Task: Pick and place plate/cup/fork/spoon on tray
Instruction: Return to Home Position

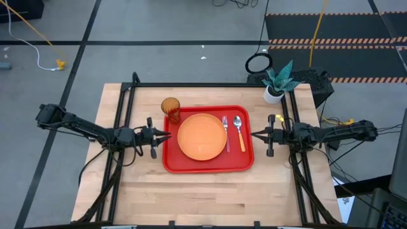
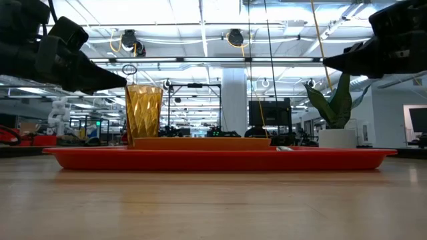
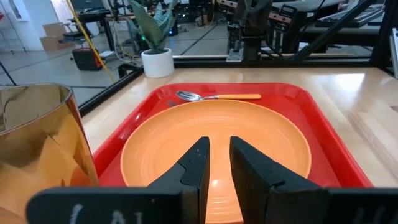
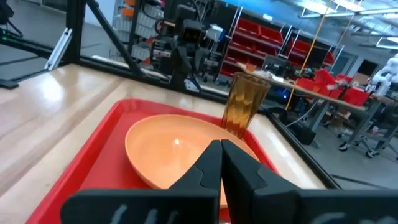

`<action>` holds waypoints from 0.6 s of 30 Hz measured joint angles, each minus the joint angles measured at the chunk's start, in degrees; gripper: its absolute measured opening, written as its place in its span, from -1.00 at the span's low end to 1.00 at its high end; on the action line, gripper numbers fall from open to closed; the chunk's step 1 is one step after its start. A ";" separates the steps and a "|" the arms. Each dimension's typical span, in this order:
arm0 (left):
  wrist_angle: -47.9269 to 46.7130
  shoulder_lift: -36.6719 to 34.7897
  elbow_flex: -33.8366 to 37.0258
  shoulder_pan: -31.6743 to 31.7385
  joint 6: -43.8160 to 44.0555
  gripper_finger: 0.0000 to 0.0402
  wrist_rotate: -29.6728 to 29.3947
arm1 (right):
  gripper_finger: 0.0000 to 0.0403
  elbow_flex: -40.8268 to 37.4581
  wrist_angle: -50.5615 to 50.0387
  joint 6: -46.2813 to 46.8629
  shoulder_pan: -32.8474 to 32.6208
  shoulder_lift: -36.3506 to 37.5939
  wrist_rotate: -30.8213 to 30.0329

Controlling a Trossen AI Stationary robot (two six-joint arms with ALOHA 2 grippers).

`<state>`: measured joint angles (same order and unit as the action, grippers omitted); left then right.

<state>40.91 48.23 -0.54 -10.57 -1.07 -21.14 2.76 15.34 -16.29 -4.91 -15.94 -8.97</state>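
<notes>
The red tray (image 1: 208,164) lies in the middle of the table. The orange plate (image 1: 201,136) rests flat on it. The amber cup (image 1: 170,108) stands upright at the tray's far left corner. The fork (image 1: 226,132) and the spoon (image 1: 239,131) lie side by side on the tray to the right of the plate. My left gripper (image 1: 167,136) hovers at the tray's left rim with a narrow gap between its fingers (image 3: 198,163), and it is empty. My right gripper (image 1: 254,135) hovers at the tray's right rim, shut and empty (image 4: 220,149).
A potted plant in a white pot (image 1: 275,89) stands at the table's far right corner. A black frame rail (image 1: 210,84) runs along the far edge and down both sides. Bare wooden table (image 1: 210,197) lies in front of the tray.
</notes>
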 joint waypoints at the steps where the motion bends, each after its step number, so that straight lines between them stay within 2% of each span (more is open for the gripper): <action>1: 0.02 0.00 0.00 0.00 -0.10 -0.67 -0.14 | -1.00 0.00 -0.58 0.02 0.00 0.26 0.00; 10: 2.10 0.00 -0.02 0.00 -0.60 -0.67 -0.42 | -1.00 -0.13 -2.59 0.09 0.00 4.40 0.03; 18: 2.89 0.02 -0.02 0.00 -0.71 -0.67 -0.42 | -1.00 -0.20 -7.68 0.30 -0.02 12.58 0.52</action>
<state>43.79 48.25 -0.56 -10.57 -1.78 -21.56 2.57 7.67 -15.99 -4.93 -3.36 -8.46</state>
